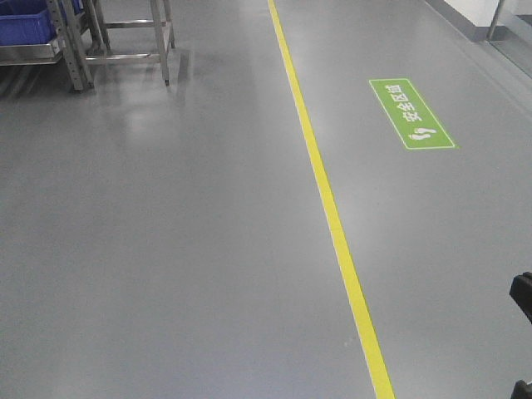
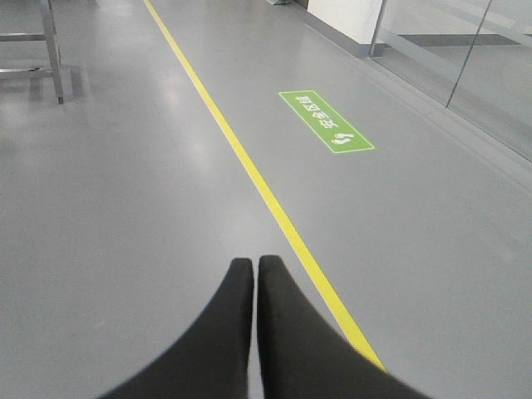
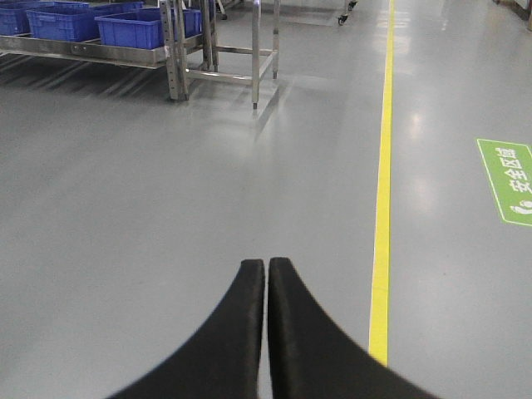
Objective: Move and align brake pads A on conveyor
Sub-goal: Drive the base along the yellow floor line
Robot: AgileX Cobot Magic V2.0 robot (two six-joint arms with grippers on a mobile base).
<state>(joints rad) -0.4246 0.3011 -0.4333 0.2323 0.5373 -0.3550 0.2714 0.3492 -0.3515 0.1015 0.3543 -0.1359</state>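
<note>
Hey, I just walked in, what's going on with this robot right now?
Nothing is being handled at this moment. The left end effector and the right end effector are both shut and empty, pointing out over a grey floor. A yellow line runs along it past a green floor sign, with blue bins on a metal rack further off. No brake pads or conveyor show in any view.

the left gripper (image 2: 254, 264) is closed, its fingers (image 2: 233, 324) pressed tip to tip. the right gripper (image 3: 267, 266) is closed likewise.
</note>
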